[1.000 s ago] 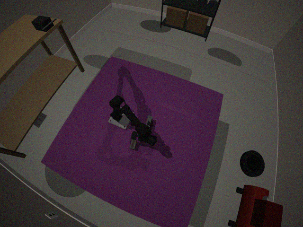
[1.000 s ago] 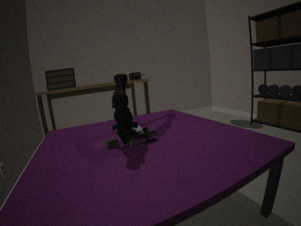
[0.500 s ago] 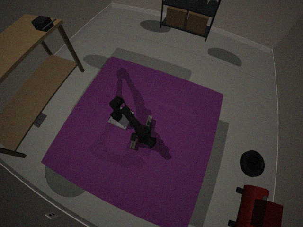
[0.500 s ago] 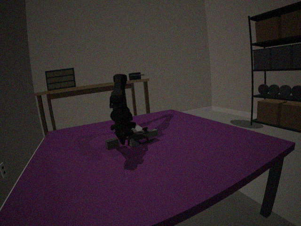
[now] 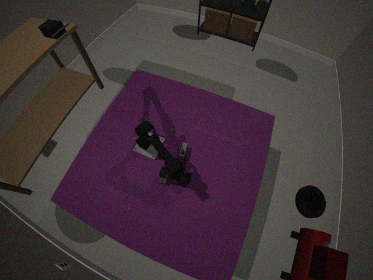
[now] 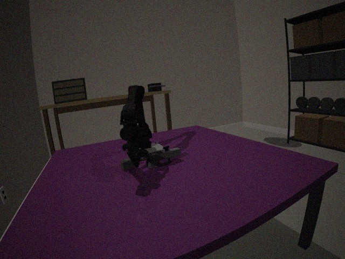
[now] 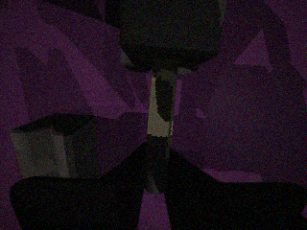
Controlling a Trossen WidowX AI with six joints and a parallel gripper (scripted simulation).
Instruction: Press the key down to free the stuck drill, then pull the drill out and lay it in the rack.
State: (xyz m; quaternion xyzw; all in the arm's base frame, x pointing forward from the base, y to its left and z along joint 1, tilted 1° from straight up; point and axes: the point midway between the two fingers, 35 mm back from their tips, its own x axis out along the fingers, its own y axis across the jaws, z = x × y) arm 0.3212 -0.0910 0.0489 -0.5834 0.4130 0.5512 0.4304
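The drill (image 7: 158, 126), a thin shaft with a pale upper part and dark lower part, sticks out of a dark grey holder (image 7: 170, 29) in the wrist view. My gripper (image 7: 153, 147) (image 6: 136, 164) is low over the table, shut on the drill's lower part just outside the holder. The holder's pale bar (image 5: 183, 147) (image 6: 174, 152) shows beside the arm, with a small dark piece on top that may be the key. A small grey block (image 7: 40, 150) (image 5: 163, 179) (image 6: 126, 164), perhaps the rack, stands to one side. The arm hides the grasp in the top and exterior views.
The purple table top (image 5: 210, 217) (image 6: 222, 178) carries the arm's pale base plate (image 5: 145, 151) close behind the gripper. A wooden bench (image 5: 21, 54) (image 6: 105, 103), a shelf unit (image 5: 230, 37) (image 6: 289, 83) and a red machine (image 5: 307, 249) stand off the table.
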